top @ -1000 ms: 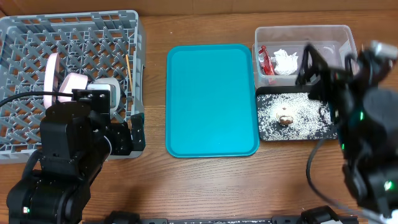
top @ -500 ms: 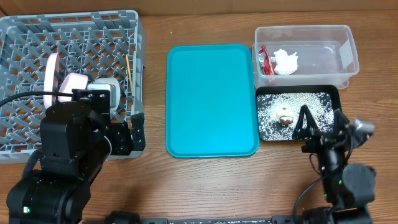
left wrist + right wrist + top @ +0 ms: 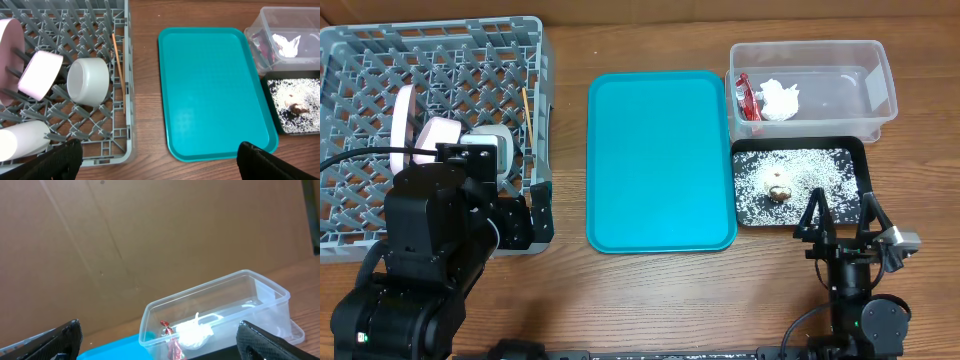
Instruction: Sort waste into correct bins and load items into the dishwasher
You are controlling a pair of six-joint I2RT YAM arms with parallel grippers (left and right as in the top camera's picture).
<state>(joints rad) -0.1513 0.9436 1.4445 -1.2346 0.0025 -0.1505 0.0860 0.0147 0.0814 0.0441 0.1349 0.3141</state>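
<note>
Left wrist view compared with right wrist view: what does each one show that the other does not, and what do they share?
Only the left wrist view: the grey dish rack's load of a pink plate, a pinkish dish, a white bowl and chopsticks, plus the loose rice grains. Only the right wrist view: the brown wall in the background, and the red wrapper seen plainly. Both: the clear tub, the white tissue in it, and the teal tray.

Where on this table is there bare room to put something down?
The teal tray is bare. Bare wood lies between it and the grey rack, and in front of the tray. The right half of the clear tub is free. Crowded: dishes in the rack's middle and the grain-strewn black tray.
</note>
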